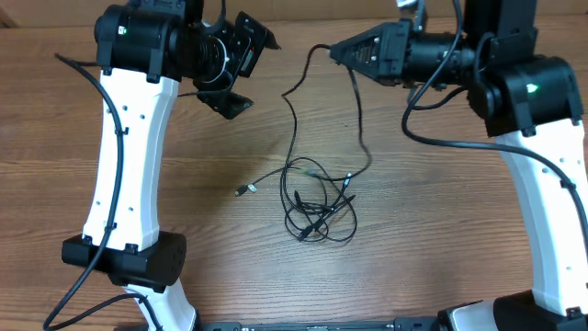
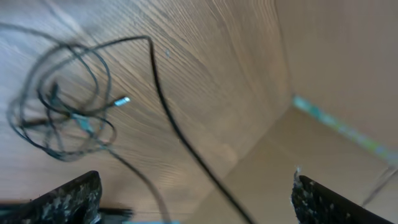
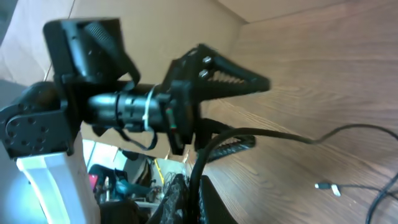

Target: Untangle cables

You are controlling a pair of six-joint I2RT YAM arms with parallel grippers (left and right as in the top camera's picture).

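Several thin black cables (image 1: 315,219) lay in a loose knot at mid desk (image 1: 441,230), one strand running up to the right tool (image 1: 334,52), pinched tight on it. A silver plug (image 1: 241,190) lay just left of the knot. Left tool (image 1: 242,74) hung above, fingers wide apart, empty.

I'm looking at a brown wood-grain table (image 1: 441,230). Near its middle, thin black cables (image 1: 312,222) lie in a loose tangle of overlapping loops. A silver-tipped plug (image 1: 242,190) rests on the wood just left of the tangle. Two longer strands trail toward the far side.
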